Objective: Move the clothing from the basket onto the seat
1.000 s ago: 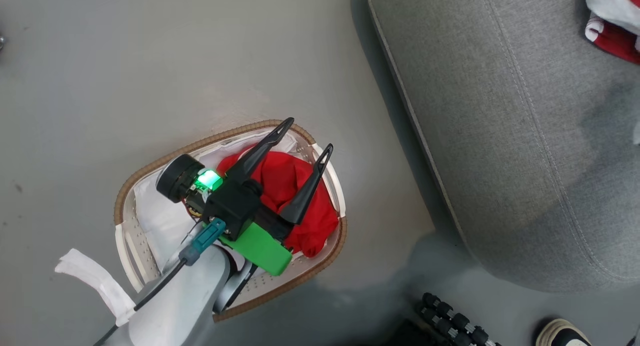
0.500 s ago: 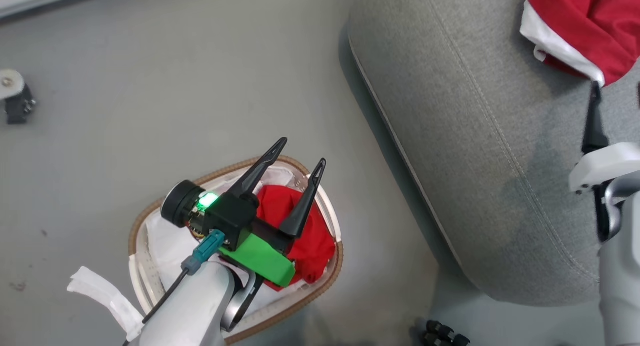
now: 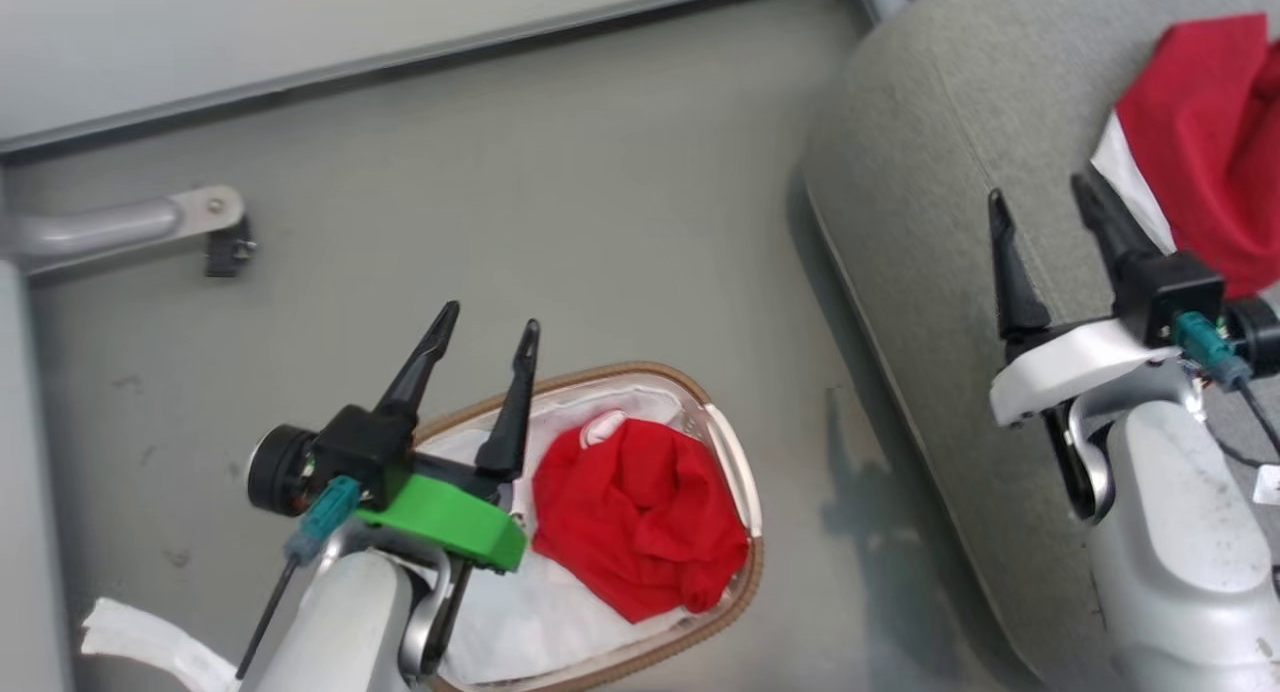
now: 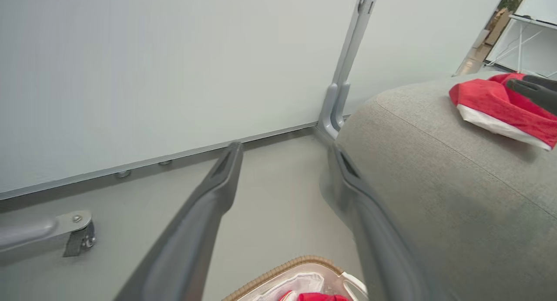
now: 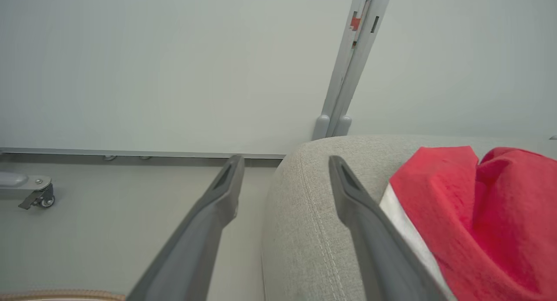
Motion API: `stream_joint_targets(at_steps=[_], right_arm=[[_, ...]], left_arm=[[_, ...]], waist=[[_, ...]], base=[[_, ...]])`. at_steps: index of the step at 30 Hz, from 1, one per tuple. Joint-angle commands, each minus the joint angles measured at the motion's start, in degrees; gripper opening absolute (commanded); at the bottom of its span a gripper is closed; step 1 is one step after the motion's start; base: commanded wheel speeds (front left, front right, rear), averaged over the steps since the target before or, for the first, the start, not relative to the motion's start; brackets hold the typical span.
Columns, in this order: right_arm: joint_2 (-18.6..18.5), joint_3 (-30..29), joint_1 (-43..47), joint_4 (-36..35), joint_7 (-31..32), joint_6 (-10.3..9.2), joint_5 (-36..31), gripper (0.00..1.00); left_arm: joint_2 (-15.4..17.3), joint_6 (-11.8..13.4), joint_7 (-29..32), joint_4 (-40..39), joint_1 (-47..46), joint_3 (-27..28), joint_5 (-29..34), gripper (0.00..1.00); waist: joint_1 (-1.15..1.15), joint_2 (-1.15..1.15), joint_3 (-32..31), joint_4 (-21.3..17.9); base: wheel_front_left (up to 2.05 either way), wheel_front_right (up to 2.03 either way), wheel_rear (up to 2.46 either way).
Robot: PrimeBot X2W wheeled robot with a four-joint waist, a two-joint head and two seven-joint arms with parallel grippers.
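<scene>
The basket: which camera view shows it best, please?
The head view: the basket shows almost whole, red clothing inside. The left wrist view catches a stretch of rim at its bottom edge; the right wrist, a brown sliver.

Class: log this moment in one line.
left gripper open near basket; right gripper open over seat; one garment on seat; other garment in basket

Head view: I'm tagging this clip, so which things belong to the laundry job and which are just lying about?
Job: basket; red garment inside it; seat; red-and-white garment lying on it.
Lying about: grey metal leg with its caster; white cloth strip at lower left.
</scene>
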Motion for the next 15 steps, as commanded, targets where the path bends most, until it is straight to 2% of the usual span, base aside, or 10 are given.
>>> stream_joint_targets(at_steps=[1, 8, 15], right_arm=[[-0.20, 0.43, 1.69, 0.15, -0.09, -0.07, 0.67, 1.00], [0.07, 2.66, 5.21, 1.00, -0.10, -0.08, 3.63, 1.00], [0.24, 3.12, 10.10, 1.39, -0.10, -0.07, 4.64, 1.00]], left_arm=[[-0.13, -0.18, 0.04, 0.55, 1.26, 1.36, 0.96, 1.00], [-1.72, -0.11, 0.05, 4.21, 4.77, 10.28, 3.10, 1.00], [-2.87, -0.10, 0.04, 6.59, 8.87, 17.69, 5.08, 1.00]], waist=[[0.00, 0.00, -4.95, 5.31], [0.00, 0.00, -9.19, 9.40], [0.00, 0.00, -13.36, 11.04]], base=[[0.00, 0.00, 0.00], [0.00, 0.00, 0.00], [0.00, 0.00, 0.00]])
